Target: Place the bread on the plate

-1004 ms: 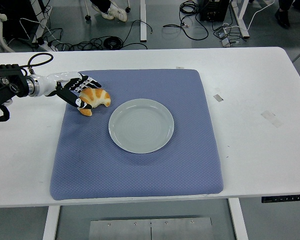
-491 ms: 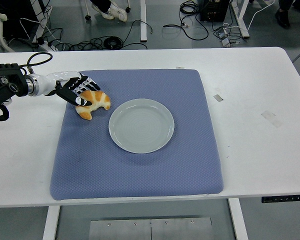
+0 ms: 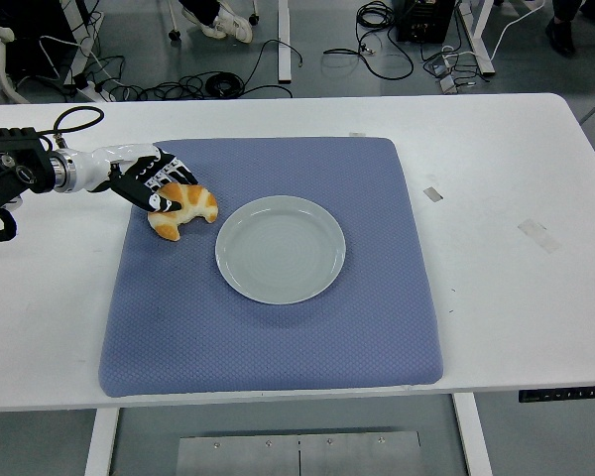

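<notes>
My left hand (image 3: 151,184) clamped on croissant (image 3: 184,207); plate (image 3: 280,249) lies just right of it, empty.

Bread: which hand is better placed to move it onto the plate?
The left hand. Its fingers already curl around the bread on the blue mat, just left of the empty plate. No right hand is in view.

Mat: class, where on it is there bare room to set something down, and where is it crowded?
Bare: the mat strip between the plate and the near edge, and the strip right of the plate. The plate itself holds nothing. Crowded: the far-left corner, where the left hand grips the bread.
</notes>
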You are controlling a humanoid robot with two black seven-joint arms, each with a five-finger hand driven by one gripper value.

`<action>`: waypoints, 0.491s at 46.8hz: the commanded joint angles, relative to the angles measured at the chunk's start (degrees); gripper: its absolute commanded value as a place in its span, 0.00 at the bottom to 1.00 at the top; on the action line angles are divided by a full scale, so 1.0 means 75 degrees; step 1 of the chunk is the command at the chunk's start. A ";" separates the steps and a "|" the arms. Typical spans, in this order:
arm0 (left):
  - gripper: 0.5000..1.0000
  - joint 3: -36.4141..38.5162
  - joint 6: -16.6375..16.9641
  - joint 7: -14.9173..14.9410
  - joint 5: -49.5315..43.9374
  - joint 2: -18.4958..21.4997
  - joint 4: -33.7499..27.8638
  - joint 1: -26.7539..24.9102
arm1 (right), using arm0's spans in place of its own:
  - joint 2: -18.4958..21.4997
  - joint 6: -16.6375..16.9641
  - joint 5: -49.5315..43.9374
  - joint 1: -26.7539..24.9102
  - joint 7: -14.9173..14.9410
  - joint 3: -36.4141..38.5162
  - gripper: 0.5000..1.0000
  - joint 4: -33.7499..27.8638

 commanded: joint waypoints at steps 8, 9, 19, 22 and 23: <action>0.29 -0.0194 -0.0021 0.0001 -0.0217 0.0035 0.0002 -0.0272 | 0.0000 -0.0001 0.0000 -0.0001 0.0000 0.0000 1.00 0.0004; 0.29 -0.0194 -0.0021 0.0001 -0.0264 0.0035 0.0002 -0.0296 | 0.0000 -0.0001 0.0000 -0.0001 0.0000 0.0000 1.00 0.0004; 0.30 -0.0206 -0.0197 -0.0011 -0.0300 -0.0024 -0.0033 -0.0589 | 0.0000 -0.0001 0.0000 -0.0001 0.0000 0.0000 1.00 0.0004; 0.30 -0.0206 -0.0325 0.0000 -0.0300 -0.0117 -0.0068 -0.0694 | 0.0000 -0.0001 0.0000 -0.0012 0.0000 0.0000 1.00 -0.0007; 0.30 -0.0217 -0.0372 -0.0011 -0.0300 -0.0187 -0.0069 -0.0718 | 0.0000 -0.0001 0.0000 -0.0012 0.0000 0.0000 1.00 -0.0008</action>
